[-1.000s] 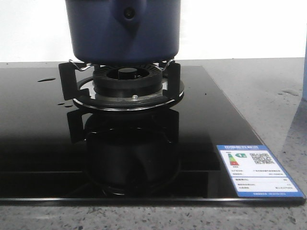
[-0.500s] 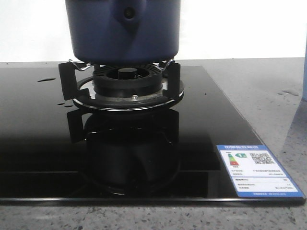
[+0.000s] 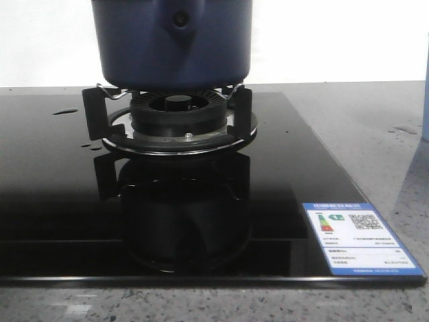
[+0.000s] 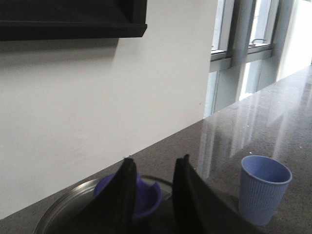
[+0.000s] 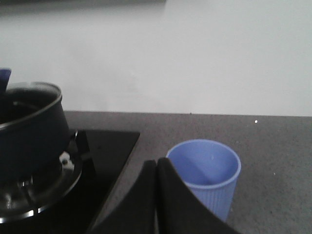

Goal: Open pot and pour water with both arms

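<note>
Left wrist view: the left pincer (image 4: 155, 192) straddles the blue lid knob (image 4: 141, 195), fingers parted; lid removal is in hand, and clamping comes next. The dark navy-blue round pot (image 3: 171, 43) sits on the burner. The right pincer (image 5: 156, 195) is clenched empty by the pale blue ribbed cup (image 5: 207, 173).

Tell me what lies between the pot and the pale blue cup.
In the right wrist view, between the pot and the cup lie the black glass cooktop's corner and bare grey counter.

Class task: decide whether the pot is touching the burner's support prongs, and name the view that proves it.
Touching. In the front view the pot sits with its base directly on the black support prongs of the burner, no gap showing.
</note>
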